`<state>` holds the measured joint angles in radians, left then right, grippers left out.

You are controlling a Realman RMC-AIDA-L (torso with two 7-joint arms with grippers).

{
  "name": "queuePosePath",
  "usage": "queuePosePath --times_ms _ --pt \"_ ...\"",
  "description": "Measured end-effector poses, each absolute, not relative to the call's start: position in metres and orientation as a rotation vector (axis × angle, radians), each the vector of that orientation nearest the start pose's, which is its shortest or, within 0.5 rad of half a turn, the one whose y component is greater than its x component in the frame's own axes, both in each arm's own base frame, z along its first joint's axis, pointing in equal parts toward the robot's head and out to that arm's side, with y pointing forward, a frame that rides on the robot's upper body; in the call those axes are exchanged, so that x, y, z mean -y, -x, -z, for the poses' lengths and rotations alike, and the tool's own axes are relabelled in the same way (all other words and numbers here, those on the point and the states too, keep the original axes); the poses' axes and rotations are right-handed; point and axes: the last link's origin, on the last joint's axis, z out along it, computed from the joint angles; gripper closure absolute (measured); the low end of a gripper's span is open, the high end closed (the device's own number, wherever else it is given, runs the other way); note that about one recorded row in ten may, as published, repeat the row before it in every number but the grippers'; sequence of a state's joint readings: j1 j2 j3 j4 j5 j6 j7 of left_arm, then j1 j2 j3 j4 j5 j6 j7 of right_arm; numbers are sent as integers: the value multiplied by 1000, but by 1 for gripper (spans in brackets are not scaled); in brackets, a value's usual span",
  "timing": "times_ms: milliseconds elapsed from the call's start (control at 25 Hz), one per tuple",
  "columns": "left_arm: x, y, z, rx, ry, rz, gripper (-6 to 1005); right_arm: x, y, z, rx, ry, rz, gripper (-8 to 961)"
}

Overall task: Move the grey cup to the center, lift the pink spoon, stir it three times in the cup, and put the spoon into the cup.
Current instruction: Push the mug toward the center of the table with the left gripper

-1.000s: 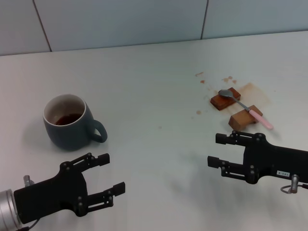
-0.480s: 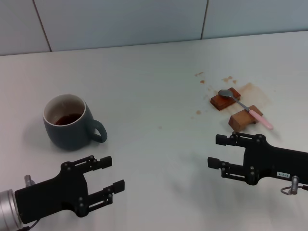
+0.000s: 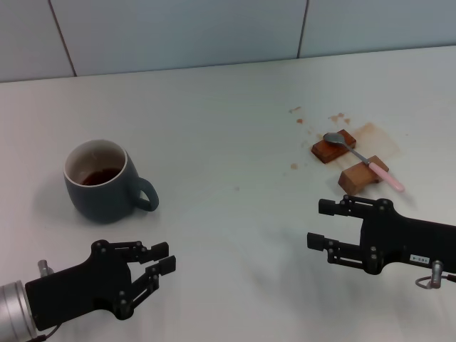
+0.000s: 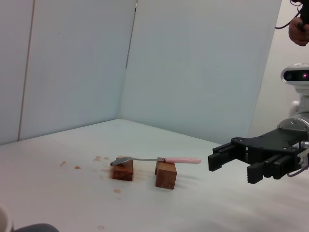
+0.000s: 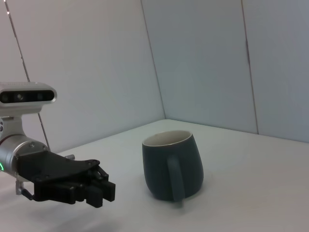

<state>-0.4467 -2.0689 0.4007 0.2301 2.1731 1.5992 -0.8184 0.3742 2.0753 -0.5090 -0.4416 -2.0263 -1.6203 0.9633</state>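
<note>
Scene: white worktop (image 3: 228, 121) before pale wall panels, with two black robot hands low in the head view and nothing held by either.
Cup: squat, dark blue-grey ceramic mug (image 3: 103, 180) with a white inside stood upright on the robot's left side of the worktop, well away from the middle, its loop handle turned toward the middle and a little dark reddish-brown liquid at the bottom.
Spoon: small slim spoon with a grey metal bowl and pale pink handle (image 3: 363, 161) lay bridged across two brown wooden blocks (image 3: 347, 161) on the robot's right side, near brown stains (image 3: 370, 132) on the worktop.
Left hand: left hand (image 3: 158, 264) hovered above the worktop nearer the robot than the cup, apart from it, its fingers drawn close together and empty.
Right hand: right hand (image 3: 320, 224) hovered nearer the robot than the blocks, apart from the spoon, its fingers spread and empty.
Step in hand: by my judgement the first step, moving the cup to the centre, was not yet done; the cup was ungrasped.
Next move: probably the left hand needed to spread its fingers, reach forward to the cup's handle or wall, close on it and carry it toward the middle without tipping the liquid.
Later steps: lifting the spoon, stirring and leaving it in the cup all remained.
</note>
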Motion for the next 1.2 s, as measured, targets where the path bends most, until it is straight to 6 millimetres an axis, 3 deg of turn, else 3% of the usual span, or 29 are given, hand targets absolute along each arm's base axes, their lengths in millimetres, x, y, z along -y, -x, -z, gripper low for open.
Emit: queuePosePath --times_ms 200,320,480,520,600,720,840,920,1000,1040,1080,1120,1200 --pt "-252 301 53 491 2681 884 726 -261 -317 17 -527 2603 -802 293" --pt "-255 297 49 487 2622 946 844 -260 -317 18 -529 2603 -803 293" --pt "-262 295 33 413 2366 1066 948 -260 -318 17 -532 2600 -803 294" --pt "-268 299 20 360 2187 1072 961 -260 -318 17 -534 2599 -804 294" --pt "-270 302 14 346 2109 1064 988 -260 -318 18 -532 2599 -804 294" --pt "-276 321 -7 284 1828 929 1001 -259 -318 18 -533 2598 -803 294" --pt "-277 331 -10 252 1760 817 1001 -258 -319 18 -535 2597 -802 294" --pt "-279 341 -4 188 1719 633 1001 -257 -320 18 -537 2595 -801 294" --pt "-279 341 -4 188 1719 633 1001 -257 -320 17 -538 2593 -801 294" --pt "-281 345 7 109 1708 459 1001 -257 -320 17 -538 2591 -802 294" --pt "-281 345 8 100 1708 441 1001 -257 -320 17 -539 2589 -802 294" --pt "-285 345 19 53 1708 313 1001 -257 -320 17 -539 2586 -803 294" --pt "-287 345 23 42 1710 283 1001 -257 -320 17 -539 2585 -803 294"
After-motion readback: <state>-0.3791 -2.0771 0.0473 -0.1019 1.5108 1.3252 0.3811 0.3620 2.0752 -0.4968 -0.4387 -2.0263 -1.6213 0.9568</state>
